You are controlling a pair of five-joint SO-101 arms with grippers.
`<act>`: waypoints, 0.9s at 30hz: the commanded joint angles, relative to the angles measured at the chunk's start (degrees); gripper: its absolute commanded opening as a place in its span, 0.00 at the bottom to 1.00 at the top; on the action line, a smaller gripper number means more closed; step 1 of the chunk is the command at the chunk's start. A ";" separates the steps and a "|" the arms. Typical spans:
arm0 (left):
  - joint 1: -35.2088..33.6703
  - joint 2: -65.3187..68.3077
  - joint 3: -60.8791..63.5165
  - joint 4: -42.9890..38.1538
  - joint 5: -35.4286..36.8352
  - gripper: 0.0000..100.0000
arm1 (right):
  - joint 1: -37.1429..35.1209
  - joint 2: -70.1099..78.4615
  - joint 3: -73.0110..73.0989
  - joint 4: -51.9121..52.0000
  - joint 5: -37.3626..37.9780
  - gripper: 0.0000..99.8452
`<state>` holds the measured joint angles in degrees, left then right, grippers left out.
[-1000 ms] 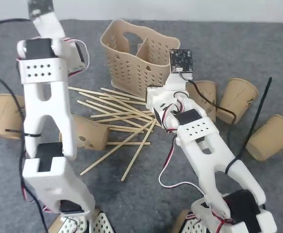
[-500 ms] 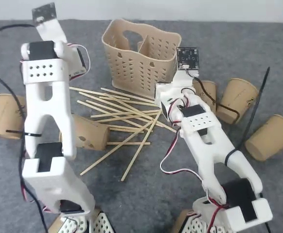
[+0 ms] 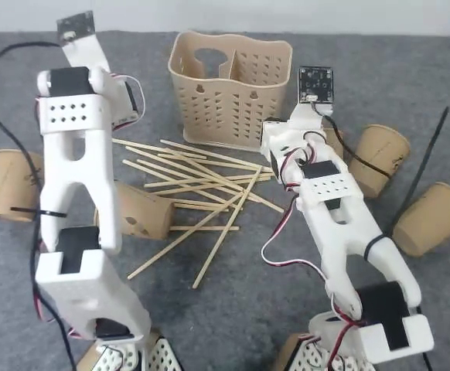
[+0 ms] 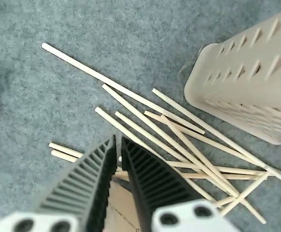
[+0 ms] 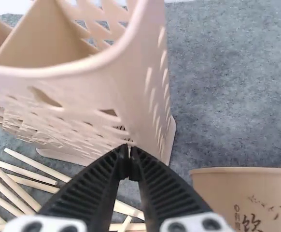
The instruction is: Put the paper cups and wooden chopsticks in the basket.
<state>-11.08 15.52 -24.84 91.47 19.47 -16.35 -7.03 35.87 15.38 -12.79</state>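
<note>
The wooden chopsticks (image 3: 202,182) lie crossed at the middle of the tabletop (image 3: 209,325), just in front of the basket (image 3: 229,93), which stands upright near the far edge. One paper cup (image 3: 136,212) lies on its side among them, a second cup (image 3: 8,185) at the left edge, more cups (image 3: 430,216) toward the right edge. The left hand (image 4: 119,141) hangs over the sticks, pressed together on nothing. The right hand (image 5: 129,148), pressed together too, has its tips at the basket's lower corner.

We're seeing soft, even, bright light; chopsticks (image 3: 217,182) and basket (image 3: 229,108) drop only faint shadows on the mat (image 3: 410,77).
</note>
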 commanded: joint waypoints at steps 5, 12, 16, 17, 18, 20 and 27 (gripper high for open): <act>-0.18 -1.58 -0.40 0.97 -1.41 0.01 | 2.24 -1.19 -4.22 -0.31 0.97 0.01; -0.18 -1.58 -0.40 1.67 -2.11 0.01 | 3.74 -1.80 -5.36 2.42 0.97 0.01; -0.18 -1.58 -0.31 1.67 -2.11 0.01 | 3.91 -6.99 -5.54 12.09 0.79 0.01; -0.18 -1.58 -0.31 1.67 -2.11 0.01 | 4.35 -9.36 -5.45 15.43 0.62 0.01; -0.18 -1.58 -0.31 1.67 -2.11 0.01 | 5.05 -11.91 -5.45 18.77 0.53 0.01; -0.09 -1.58 0.48 1.67 -2.11 0.01 | 6.73 -17.19 -5.27 23.96 0.26 0.01; -0.79 -1.58 4.00 1.76 -6.59 0.02 | 6.64 -28.62 -0.44 33.80 -3.16 0.01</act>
<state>-11.16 15.52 -22.20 92.70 14.90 -7.47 -30.42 34.81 46.77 -14.99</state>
